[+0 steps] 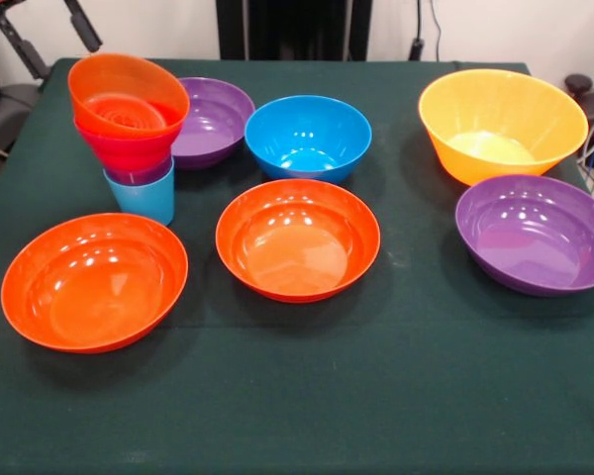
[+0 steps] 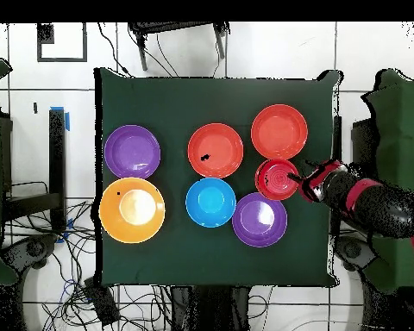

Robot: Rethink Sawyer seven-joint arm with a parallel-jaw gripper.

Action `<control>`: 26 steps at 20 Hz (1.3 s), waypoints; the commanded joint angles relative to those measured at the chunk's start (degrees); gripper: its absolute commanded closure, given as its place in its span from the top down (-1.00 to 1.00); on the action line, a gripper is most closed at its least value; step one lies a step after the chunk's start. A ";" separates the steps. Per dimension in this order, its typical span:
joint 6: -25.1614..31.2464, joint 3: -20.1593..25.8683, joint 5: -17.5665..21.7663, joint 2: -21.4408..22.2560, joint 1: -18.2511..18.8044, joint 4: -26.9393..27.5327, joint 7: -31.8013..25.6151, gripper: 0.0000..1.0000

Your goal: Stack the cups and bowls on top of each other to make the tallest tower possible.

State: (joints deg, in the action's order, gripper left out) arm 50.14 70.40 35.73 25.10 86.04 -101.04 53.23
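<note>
The tower (image 1: 129,129) stands at the table's left in the front view: light blue cup (image 1: 144,198) lowest, then the purple cup (image 1: 139,175), the pink bowl (image 1: 124,148) and the small orange bowl (image 1: 129,94) on top, tilted. Around it lie two wide orange-red bowls (image 1: 94,282) (image 1: 297,237), the blue bowl (image 1: 307,136), two purple bowls (image 1: 213,121) (image 1: 535,233) and the yellow-orange bowl (image 1: 502,124). In the overhead view my gripper (image 2: 299,183) sits at the right side of the tower (image 2: 276,178). The front view shows the gripper's fingers at its top left.
The green cloth table (image 1: 297,396) holds all the bowls. In the overhead view the red and black arm (image 2: 366,202) reaches in over the table's right edge. Cables lie on the floor around the table (image 2: 90,293).
</note>
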 commanded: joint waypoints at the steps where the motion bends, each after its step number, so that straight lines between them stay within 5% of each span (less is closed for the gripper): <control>1: 0.89 -0.27 -1.16 2.51 -1.18 -4.90 -3.86 1.00; 11: -0.27 7.15 -8.23 12.61 1.87 -10.49 3.47 1.00; 26: -16.55 -1.47 -6.18 15.23 -4.83 -10.97 13.47 1.00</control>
State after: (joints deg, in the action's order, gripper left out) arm 40.59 75.67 26.43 39.25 86.12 -107.24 54.07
